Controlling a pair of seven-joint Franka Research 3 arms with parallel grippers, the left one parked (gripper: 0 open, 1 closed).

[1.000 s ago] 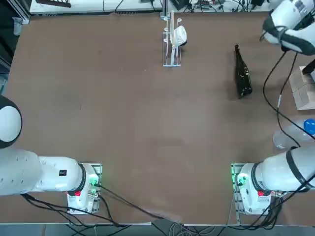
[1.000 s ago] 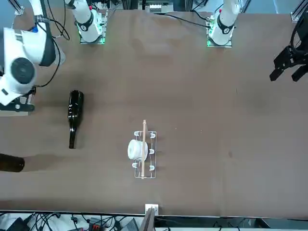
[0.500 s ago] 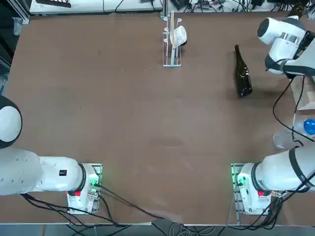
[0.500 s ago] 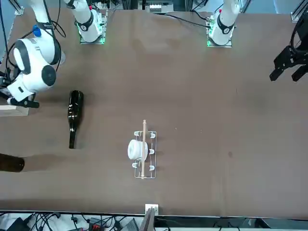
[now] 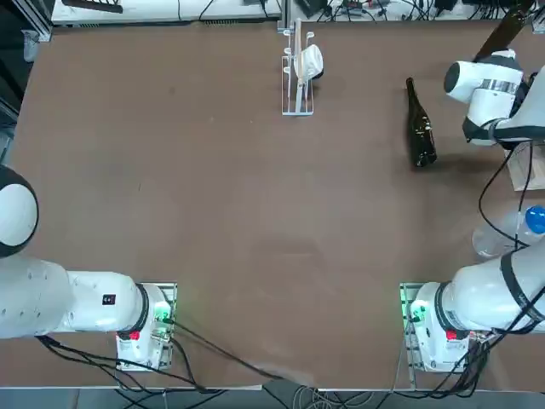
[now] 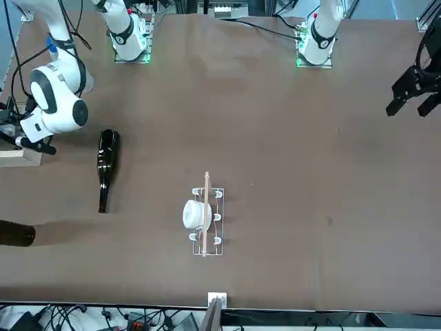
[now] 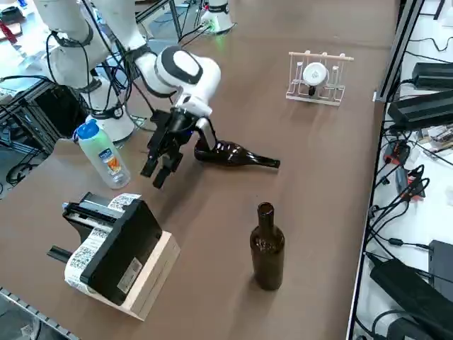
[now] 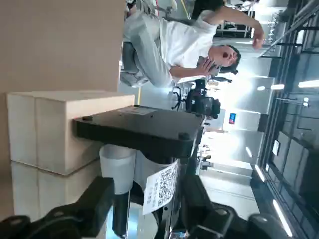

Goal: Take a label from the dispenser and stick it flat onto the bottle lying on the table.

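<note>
Brown matte tabletop [image 7: 205, 283]. Right side view: dark bottle [image 7: 233, 154] lying upper centre; right gripper [image 7: 153, 176] upper left, fingers spread; black label machine [image 7: 124, 248] lower left. Wrist view: printed label [image 8: 161, 188] between fingers; person [image 8: 182, 47] seated beyond, room lights on.

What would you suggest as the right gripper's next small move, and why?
I would probably ease the right gripper slightly forward, towards the white rectangular label with a printed code: its open fingers stand in front of the black boxy label printer, and the label shows between them.
</note>
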